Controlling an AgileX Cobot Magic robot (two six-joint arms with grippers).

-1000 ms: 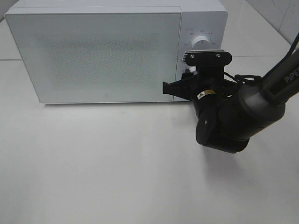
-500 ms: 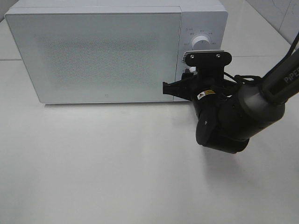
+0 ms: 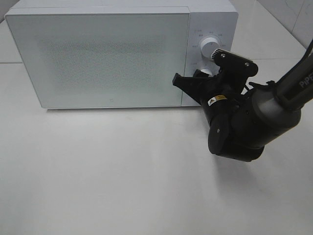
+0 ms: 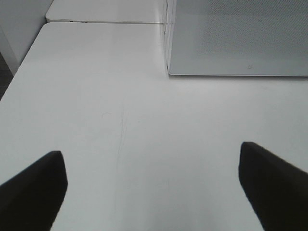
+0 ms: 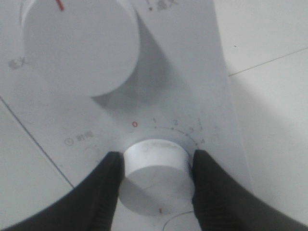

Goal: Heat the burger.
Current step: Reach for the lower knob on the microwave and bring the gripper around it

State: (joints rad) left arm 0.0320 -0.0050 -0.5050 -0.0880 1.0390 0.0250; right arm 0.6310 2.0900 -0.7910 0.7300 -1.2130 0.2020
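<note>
Centre right of the overhead frame, the right gripper (image 5: 156, 185) clamps the timer dial (image 5: 154, 161) of the microwave (image 3: 215, 17) to set heating; left gripper (image 4: 154, 185) gapes empty; burger unseen, presumably behind the shut door (image 3: 98, 54)

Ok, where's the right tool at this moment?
At the right of the high view, the right tool is closed on the lower knob of the microwave, just under the upper knob.

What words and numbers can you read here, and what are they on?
"0", "1", "2", "3", "4": around the lower dial on the microwave.
"PiPE", cut off: on the right arm.
Chinese labels beside the dials: too blurred.
Yellow sticker on the right gripper: too small.
</note>
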